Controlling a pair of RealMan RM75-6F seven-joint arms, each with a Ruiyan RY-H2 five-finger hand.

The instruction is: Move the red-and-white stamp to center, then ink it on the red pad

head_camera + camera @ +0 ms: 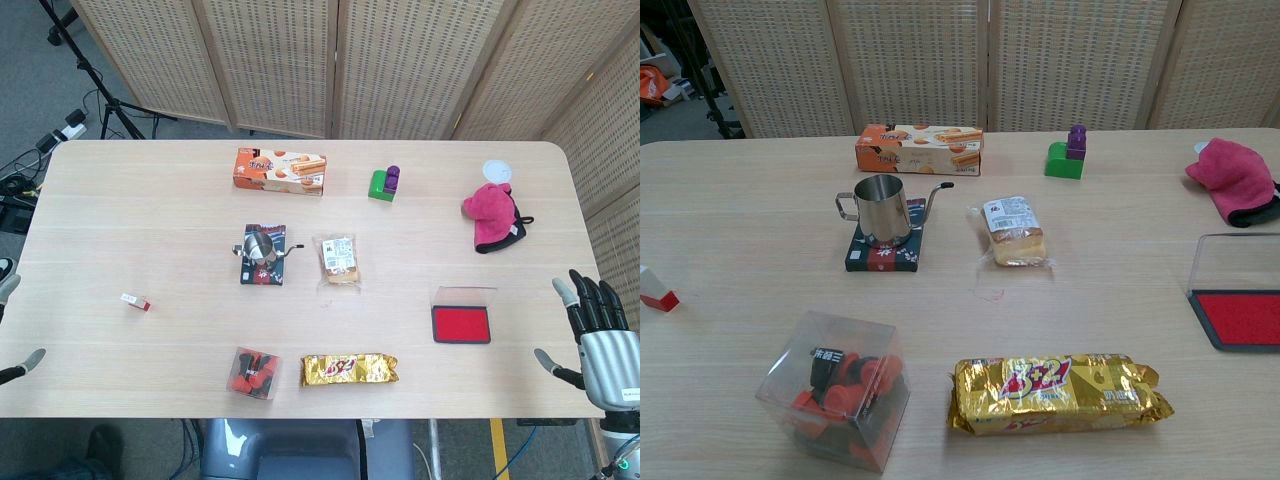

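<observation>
Head view, scanning from the table's left side: left hand (pixel 20 365) barely in frame at the edge — only fingertips show, but they stand well apart, so it is spread. Red-and-white stamp (pixel 135 302) lies on its side on the left part of the table (pixel 100 220), well apart from that hand, untouched. Mid-table: steel pitcher (pixel 262 245) on a coaster, wrapped cake (pixel 337 258), clear box of red pieces (pixel 255 372), gold snack bar (pixel 350 369). Further right, red pad (pixel 461 323), lid tipped open. Right hand (pixel 595 335) at the right edge, fingers spread, holding nothing.

Risks, as judgement: stamp is small and lying flat — fingers could skid it away or pick it up crooked. Pitcher and clear box flank the route to centre; a low carry might clip them.
</observation>
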